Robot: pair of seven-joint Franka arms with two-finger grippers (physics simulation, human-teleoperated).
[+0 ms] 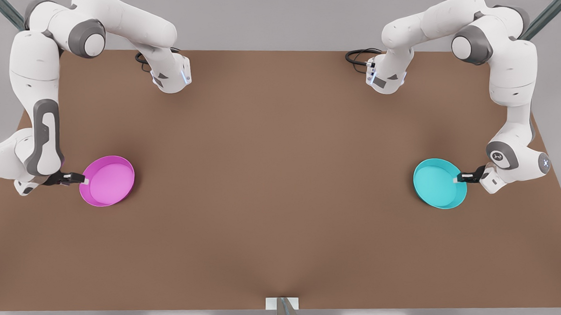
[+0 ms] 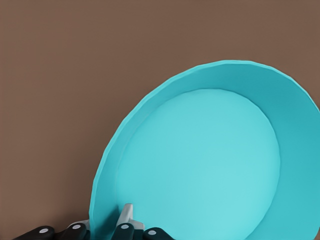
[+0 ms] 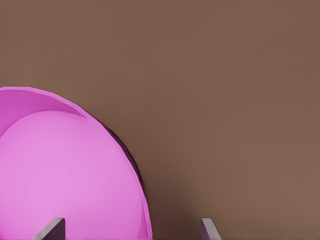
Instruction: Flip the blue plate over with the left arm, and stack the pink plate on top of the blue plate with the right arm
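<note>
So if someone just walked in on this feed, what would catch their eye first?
The two bright plates on the brown table: the blue plate at the front view's right, its rim pinched by the left gripper, and the pink plate at the left, with the right gripper open at its rim.

Soft, even light falls from overhead on the table [image 1: 279, 185], with no glare, leaving only faint blurred shadows beside the pink plate [image 1: 107, 181] and blue plate [image 1: 439, 183], and darker smudges under the arms near the far edge.
</note>
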